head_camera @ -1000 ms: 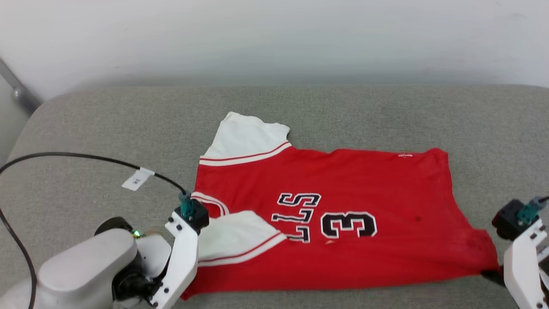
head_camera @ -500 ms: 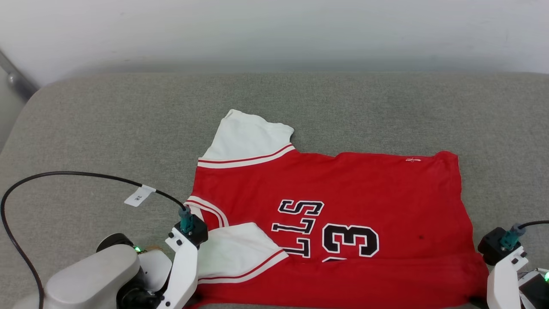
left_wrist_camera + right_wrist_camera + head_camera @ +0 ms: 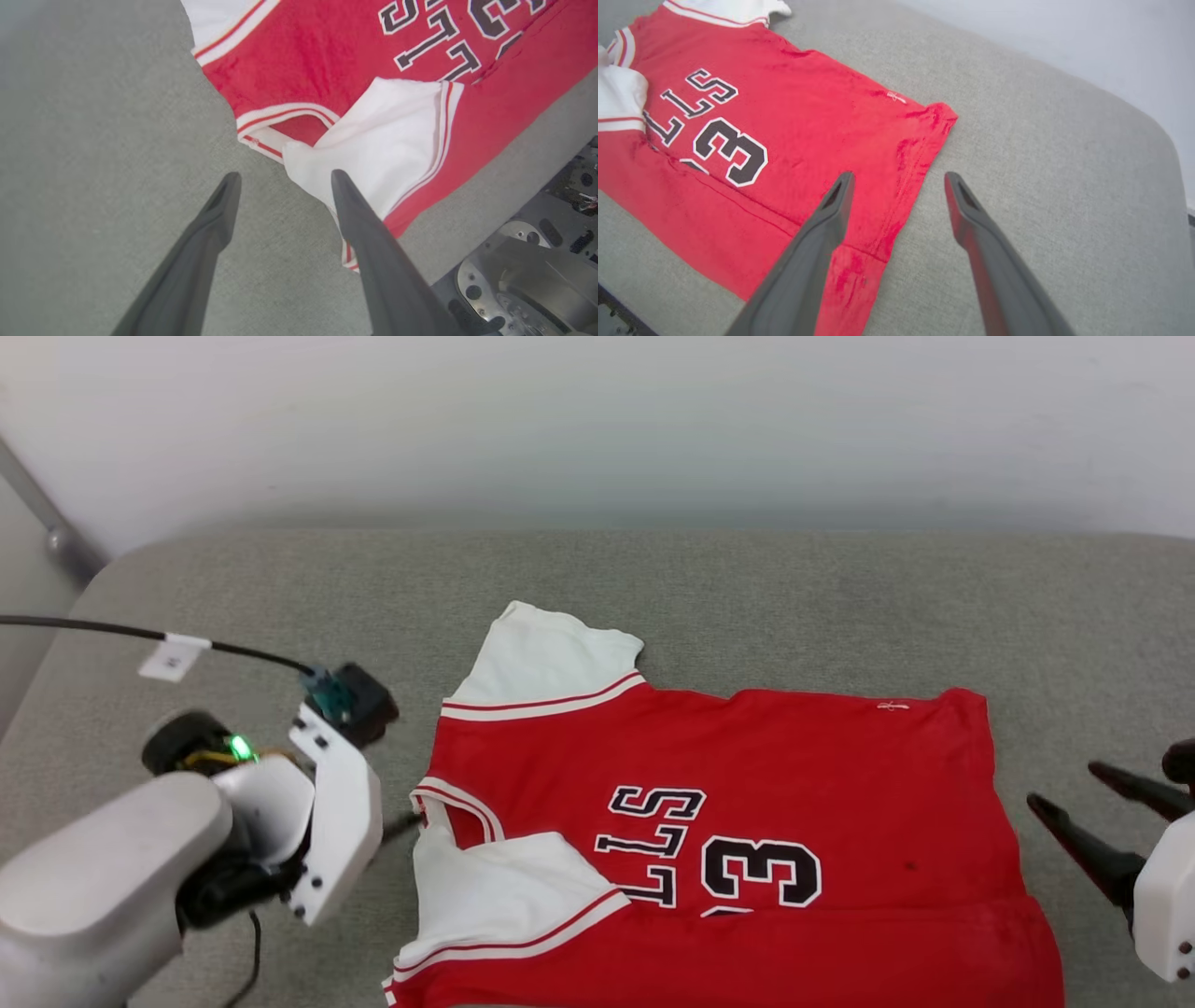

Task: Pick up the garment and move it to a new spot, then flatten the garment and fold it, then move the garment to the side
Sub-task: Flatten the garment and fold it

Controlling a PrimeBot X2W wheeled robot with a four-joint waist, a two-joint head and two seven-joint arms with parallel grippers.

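garment [image 3: 794, 765] flat, near edge folded over; left pincer [image 3: 285, 175], right pincer [image 3: 900, 175] spread

The head camera looks forward and steeply down from above the near edge of the grey padded worktop [image 3: 747, 579]. It stands far enough back to take in most of the garment [image 3: 794, 775] and the wall [image 3: 597, 420] behind. The left wrist camera looks down along the left jaws from close above the worktop, with the collar [image 3: 280, 121] just beyond their tips. The right wrist camera looks along the right jaws at a shallower slant, the garment's edge running between their tips. All three views share the black letters [image 3: 644, 843].
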